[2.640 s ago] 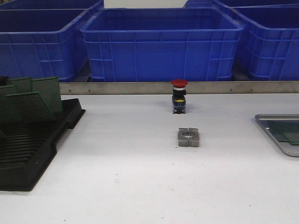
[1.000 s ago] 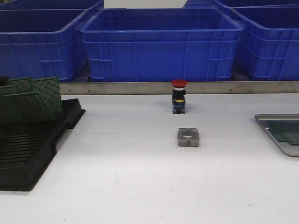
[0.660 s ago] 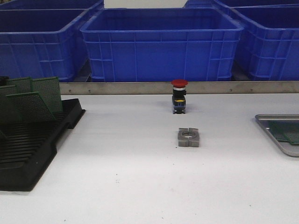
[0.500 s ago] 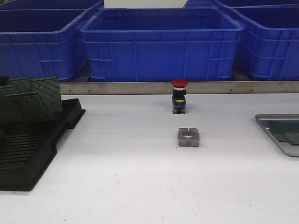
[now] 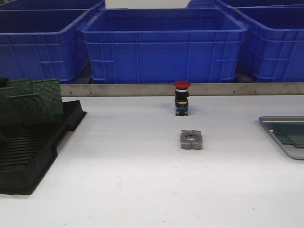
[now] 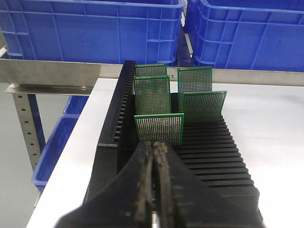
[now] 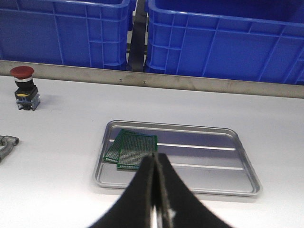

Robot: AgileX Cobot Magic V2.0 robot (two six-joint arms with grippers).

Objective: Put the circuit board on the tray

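Nearest in the right wrist view, the right gripper (image 7: 155,190) is seen with its dark fingers pressed together, nothing held between them. Just beyond the fingertips, the grey metal tray (image 7: 247,171) is laid flat on the white table (image 5: 142,180), and a green circuit board (image 7: 137,151) is found resting on the tray's floor at the end nearer the red button, overlapping a second green board (image 7: 114,147) that peeks out beneath it. In the front view only a corner of the tray (image 5: 273,128) is caught at the right edge, with green board showing inside.

Over on the left, the left gripper (image 6: 154,190) is likewise closed and empty, poised over the black slotted rack (image 6: 213,156). Five green prototype boards (image 6: 159,128) are stood upright in the rack's slots ahead of it.

Mid-table, a split metal collar block (image 5: 191,139) is set down, and beyond it a red-capped push button (image 5: 182,98). Furthest back, a steel rail (image 5: 118,89) is backed by big blue plastic crates (image 5: 164,45)
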